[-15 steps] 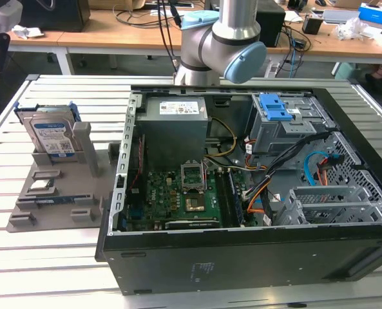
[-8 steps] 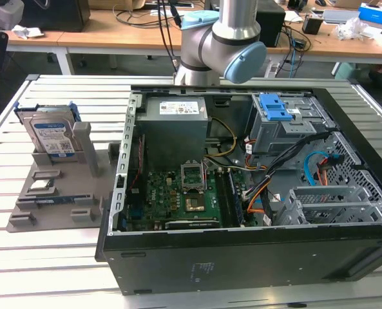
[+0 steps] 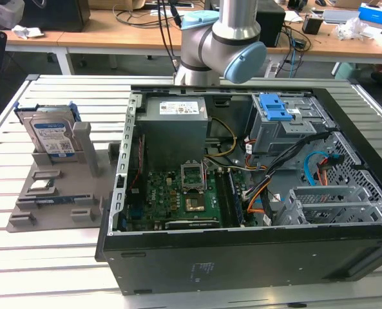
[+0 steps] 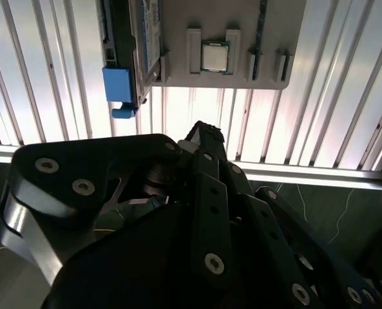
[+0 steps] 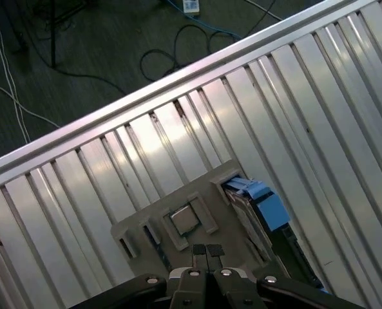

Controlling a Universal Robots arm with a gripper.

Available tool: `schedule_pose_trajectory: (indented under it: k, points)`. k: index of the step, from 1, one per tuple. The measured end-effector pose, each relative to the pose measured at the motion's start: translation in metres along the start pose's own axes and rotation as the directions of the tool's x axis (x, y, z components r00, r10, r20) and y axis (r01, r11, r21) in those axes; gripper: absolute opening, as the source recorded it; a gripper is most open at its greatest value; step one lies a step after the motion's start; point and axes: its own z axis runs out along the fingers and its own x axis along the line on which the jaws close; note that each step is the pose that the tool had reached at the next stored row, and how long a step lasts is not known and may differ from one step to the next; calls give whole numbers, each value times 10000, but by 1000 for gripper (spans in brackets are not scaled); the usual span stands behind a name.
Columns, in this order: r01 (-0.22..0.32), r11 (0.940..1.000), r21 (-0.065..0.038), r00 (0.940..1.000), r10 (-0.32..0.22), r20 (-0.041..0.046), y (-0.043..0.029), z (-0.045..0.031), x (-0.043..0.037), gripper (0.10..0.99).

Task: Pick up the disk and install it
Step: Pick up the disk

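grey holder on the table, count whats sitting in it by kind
disk: 1
processor chip: 1
memory stick: 1
total in the grey holder: 3

Quick colour rundown, going off the black computer case (image 3: 255, 261): inside it the motherboard (image 3: 178, 196) is green, the cables (image 3: 308, 168) are orange and blue, and there's a bright blue latch (image 3: 277, 108) on a grey cage (image 3: 268, 136). Beside the case sits a plain grey holder (image 3: 55, 209). The disk (image 3: 51, 136) in it is silver with a blue-and-white label and blue frame. The table (image 3: 42, 273) under the case is pale silver, striped with ribs. The arm (image 3: 223, 38) behind the case is silver with light-blue caps. The gripper (image 5: 208, 250) is matte black.
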Motion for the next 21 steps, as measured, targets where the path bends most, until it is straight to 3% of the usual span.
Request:
schedule_pose_trajectory:
  k: [14, 21]
  points:
    - [884, 9961, -22, 9961, -884, -38, 0, 0, 0, 106]
    - [1526, 9883, -41, 9883, -1526, -66, 0, 0, 0, 106]
